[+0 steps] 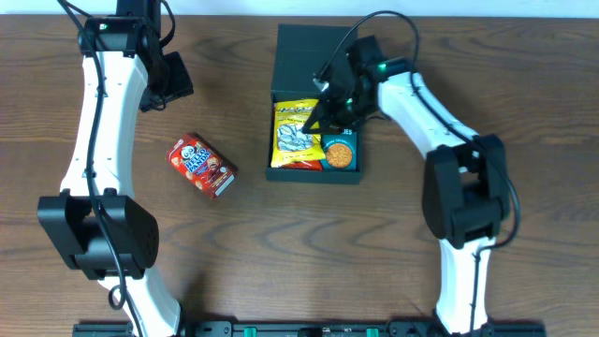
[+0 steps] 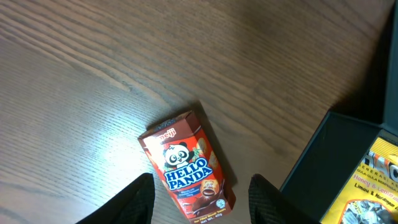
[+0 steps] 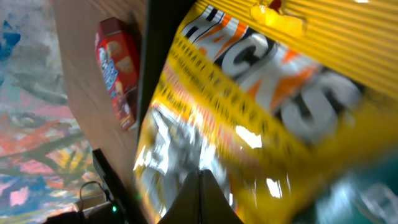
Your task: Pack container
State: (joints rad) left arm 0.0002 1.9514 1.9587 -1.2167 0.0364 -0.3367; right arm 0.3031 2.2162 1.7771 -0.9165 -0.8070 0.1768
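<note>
closest to the lens in the right wrist view, the right gripper point(image 3: 199, 198) shows its two dark fingers point(image 3: 212, 202) pressed together with only a thin seam between them. whether a fold of foil is caught there we cannot tell. right behind them the yellow snack bag point(image 3: 261, 93) fills most of the frame, blurred.

from overhead we see this gripper hanging over the container point(image 1: 304, 56), near the 1 o'clock corner of the yellow snack bag. the container, a dark green box, sits on the wooden table point(image 1: 393, 243) at about 12 o'clock of the table's middle, with its flap lid laid open toward 12 o'clock. inside, the yellow snack bag lies in the 9 o'clock half, and a teal snack carton point(image 1: 340, 150) sits at the bag's 3 o'clock side, touching it.

at the container's 8 o'clock, apart from it, a red hello panda box point(image 1: 201, 166) lies flat on the wood. the left gripper point(image 2: 205, 208) hovers above the table at that box's 11 o'clock. in the left wrist view its fingers point(image 2: 140, 199) stand wide apart and hold nothing. the red hello panda box shows between them in the frame, and a corner of the container shows at 4 o'clock.
</note>
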